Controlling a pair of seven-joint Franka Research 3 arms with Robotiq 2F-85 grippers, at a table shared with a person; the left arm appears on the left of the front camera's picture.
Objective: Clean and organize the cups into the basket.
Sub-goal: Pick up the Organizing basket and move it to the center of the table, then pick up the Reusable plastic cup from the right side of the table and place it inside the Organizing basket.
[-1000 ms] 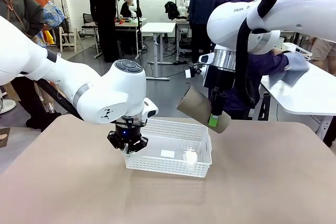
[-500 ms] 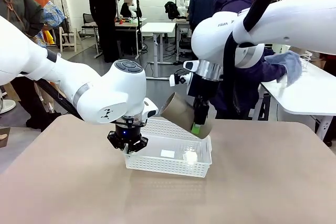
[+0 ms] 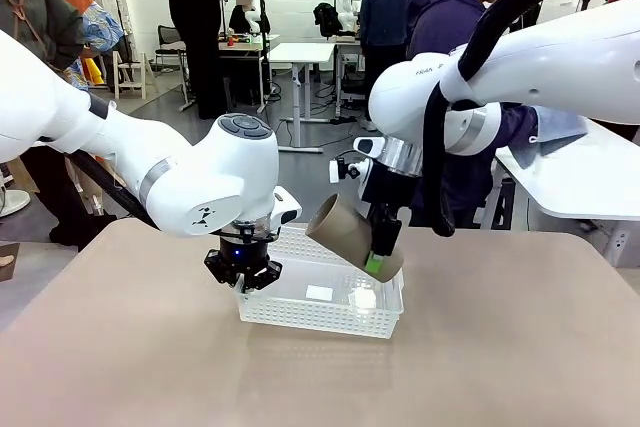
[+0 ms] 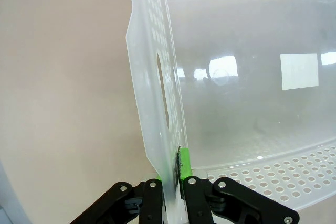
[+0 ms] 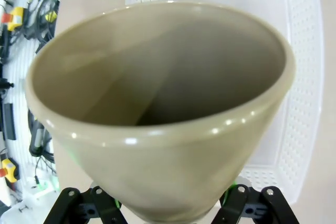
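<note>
Tan cup held tilted over the white basket, which is pinched at one end.

The beige table (image 3: 150, 367) carries the basket (image 3: 300, 319) near its middle — shallow, rectangular, milky white plastic, with small round holes in rows along its sides and a slot-shaped handle cutout in the short end wall. The cup (image 3: 345, 235) hangs just above the basket's far right part: tall, tapered, no handle, smooth glossy tan, its mouth tipped up toward the robot's left. The right gripper (image 3: 378, 262) holds the cup near its narrow base, fingers spread to either side. The left gripper (image 3: 243, 275) has its fingers closed tight on the basket's left end wall. A small white sticker (image 3: 319, 293) lies on the basket floor — no print can be read on it.
</note>
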